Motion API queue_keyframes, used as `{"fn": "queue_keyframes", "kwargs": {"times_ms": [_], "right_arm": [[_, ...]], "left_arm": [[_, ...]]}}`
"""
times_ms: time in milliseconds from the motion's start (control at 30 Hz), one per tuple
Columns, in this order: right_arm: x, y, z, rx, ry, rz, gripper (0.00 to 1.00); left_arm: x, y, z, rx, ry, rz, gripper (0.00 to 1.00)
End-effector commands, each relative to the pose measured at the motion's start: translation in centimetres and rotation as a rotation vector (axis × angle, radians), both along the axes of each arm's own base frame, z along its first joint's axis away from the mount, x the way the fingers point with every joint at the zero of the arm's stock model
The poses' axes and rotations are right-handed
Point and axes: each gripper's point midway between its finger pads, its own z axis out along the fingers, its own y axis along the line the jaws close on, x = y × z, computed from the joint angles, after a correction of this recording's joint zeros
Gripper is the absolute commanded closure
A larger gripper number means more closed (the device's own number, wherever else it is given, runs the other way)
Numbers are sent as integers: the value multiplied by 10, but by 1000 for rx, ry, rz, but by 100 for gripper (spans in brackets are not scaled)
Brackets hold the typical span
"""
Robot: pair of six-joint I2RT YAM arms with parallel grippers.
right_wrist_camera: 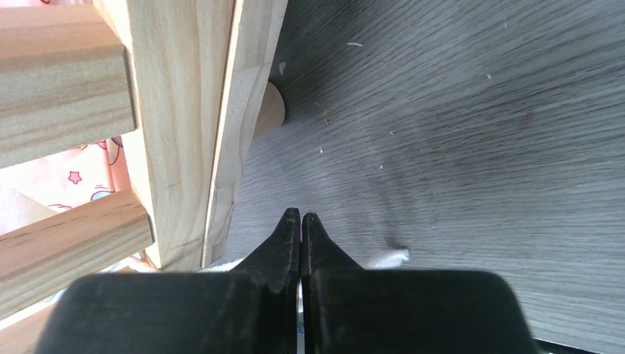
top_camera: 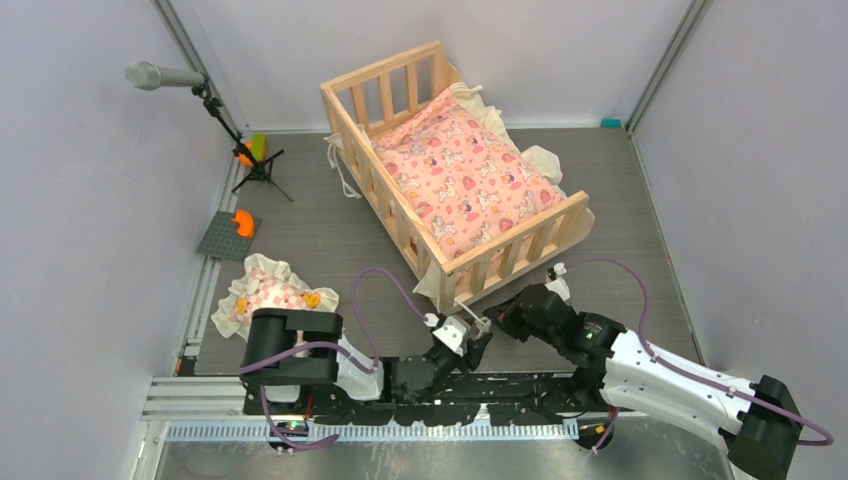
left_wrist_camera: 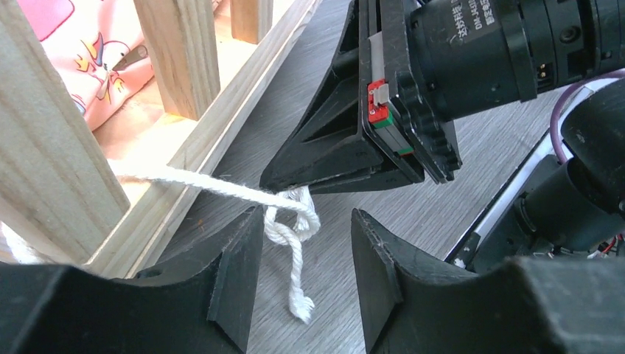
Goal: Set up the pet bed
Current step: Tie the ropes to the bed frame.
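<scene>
Grey table (top_camera: 620, 200), one pet bed (top_camera: 345, 110); right gripper (right_wrist_camera: 301, 221) pinches one cord (left_wrist_camera: 221, 188), left gripper (left_wrist_camera: 306, 217) parted

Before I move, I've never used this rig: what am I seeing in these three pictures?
Two robot arms sit at a grey table. The wide picture looks down from above; the other two come from cameras on each wrist. On the table stand a wooden pet bed with a pink cushion inside, and a small pillow near the left arm. The right gripper is shut, apparently pinching the bed's white cord. The left gripper is open, its fingers either side of the knot, holding nothing.
</scene>
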Motion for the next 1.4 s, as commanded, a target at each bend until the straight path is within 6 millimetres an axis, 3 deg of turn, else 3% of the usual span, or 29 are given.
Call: {"fn": "queue_keyframes", "kwargs": {"times_ms": [0,233,467,767,1067,1367], "right_arm": [[10,4,21,19,-55,-14,100],[9,5,24,29,-58,-9,100],[10,7,28,39,-63,-6,100],[8,8,31,47,-62,-1,100],[7,7,31,53,-59,-1,100],[6,7,33,62,-62,0,100]], "left_arm": [[-2,5,5,5,-4,-1,51],[-5,9,-3,22,2,2,51],[-12,-1,-21,38,32,-32,51],[6,6,-36,21,14,108,47],[9,-9,-36,14,4,133,47],[18,-7,-52,28,18,191,59]]}}
